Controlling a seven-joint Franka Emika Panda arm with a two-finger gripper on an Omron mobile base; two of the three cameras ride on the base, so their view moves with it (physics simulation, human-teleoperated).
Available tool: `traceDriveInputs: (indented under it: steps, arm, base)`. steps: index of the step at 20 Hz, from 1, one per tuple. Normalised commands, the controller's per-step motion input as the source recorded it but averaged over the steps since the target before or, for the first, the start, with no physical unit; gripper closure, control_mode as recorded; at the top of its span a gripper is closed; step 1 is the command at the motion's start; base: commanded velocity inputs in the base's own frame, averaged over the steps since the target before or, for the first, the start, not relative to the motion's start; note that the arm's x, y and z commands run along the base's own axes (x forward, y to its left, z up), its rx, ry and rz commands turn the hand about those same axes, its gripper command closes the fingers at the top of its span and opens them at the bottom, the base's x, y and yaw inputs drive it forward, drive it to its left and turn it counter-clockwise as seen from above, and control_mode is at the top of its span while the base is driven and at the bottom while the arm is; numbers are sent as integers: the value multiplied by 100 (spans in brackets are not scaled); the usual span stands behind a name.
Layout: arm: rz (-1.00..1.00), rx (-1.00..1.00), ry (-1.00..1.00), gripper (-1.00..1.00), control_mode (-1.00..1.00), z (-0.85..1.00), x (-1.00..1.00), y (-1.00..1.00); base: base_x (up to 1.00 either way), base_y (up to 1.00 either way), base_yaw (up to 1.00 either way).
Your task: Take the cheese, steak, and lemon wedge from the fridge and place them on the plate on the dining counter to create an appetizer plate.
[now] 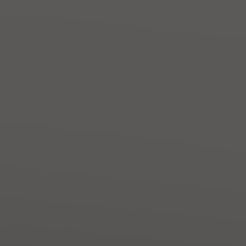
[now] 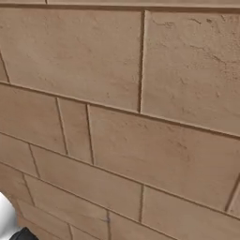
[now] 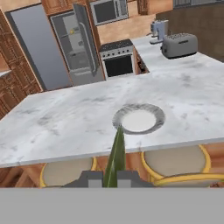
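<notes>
While the hand hangs over the near edge of the dining counter (image 3: pixel 65 118), the gripper (image 3: pixel 111 179) has its 2 dark tips drawn tight together on the lemon wedge (image 3: pixel 115 157), a thin yellow-green sliver standing up between them and pointing ahead. Just beyond the wedge's far tip sits the plate (image 3: pixel 153 110), round, shallow, light grey, nothing on it yet. Below the hand, 2 yellow-framed stools (image 3: pixel 175 162) tuck under the counter edge.

Far ahead and to the left, the fridge (image 3: pixel 72 43) stands with its door swung wide, grey shelves showing; whether the cheese or the steak are in there is too small to tell. A stove (image 3: pixel 117 59) and a toaster (image 3: pixel 179 45) lie beyond the plate, the stove up and slightly left, the toaster up and to the right.

On handling, I judge the wedge light and soft, a bit slick with juice, so a firm pinch could crush it and a loose one could let it slide. Holding it across its flat faces near the thick end, as looks to be the case here, seems the sound choice. Release should be low over the plate's hollow, since something this light may bounce or roll off the shallow rim.
</notes>
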Motion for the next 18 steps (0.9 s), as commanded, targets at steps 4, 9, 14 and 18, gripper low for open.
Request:
traceDriveInputs:
  steps: [4,9,14,18]
  arm:
    - [0,0,0,100,100,0,0,0]
    - [0,0,0,100,100,0,0,0]
    - [0,0,0,100,100,0,0,0]
    - [0,0,0,100,100,0,0,0]
  base:
    - [84,-72,0]
    - [100,-42,0]
    - [94,-16,0]
    - [81,-1,0]
